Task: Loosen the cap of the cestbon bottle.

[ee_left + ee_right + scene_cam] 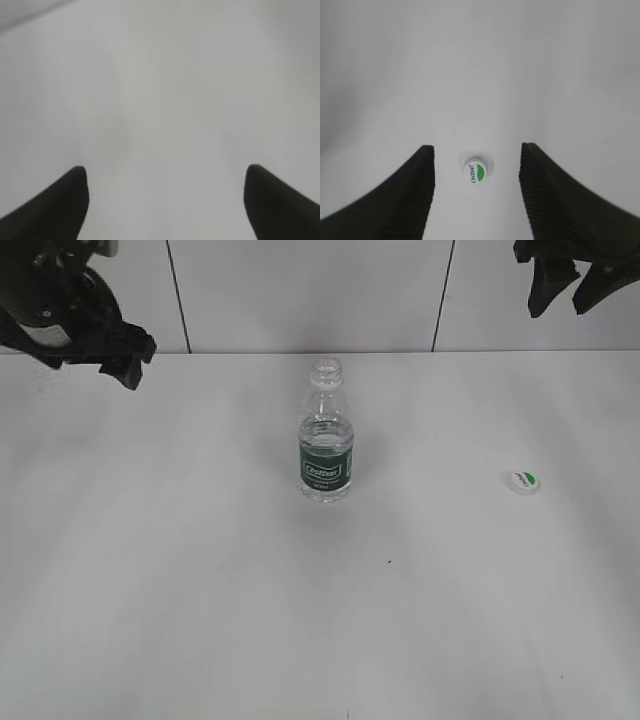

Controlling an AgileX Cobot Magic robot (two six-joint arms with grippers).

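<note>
Wide open white table (200,620) all around, its far edge meeting the wall behind. The cestbon bottle (326,440) stands upright mid-table, neck uncapped, nothing near it. The cap (522,481) lies flat well off to its right, green mark up, with bare tabletop on every side. The left gripper (125,352) hangs high at the far left, jaws spread wide, holding nothing over blank table. The right gripper (476,152) hovers above the cap at the far right, jaws parted either side of it, touching nothing.
</note>
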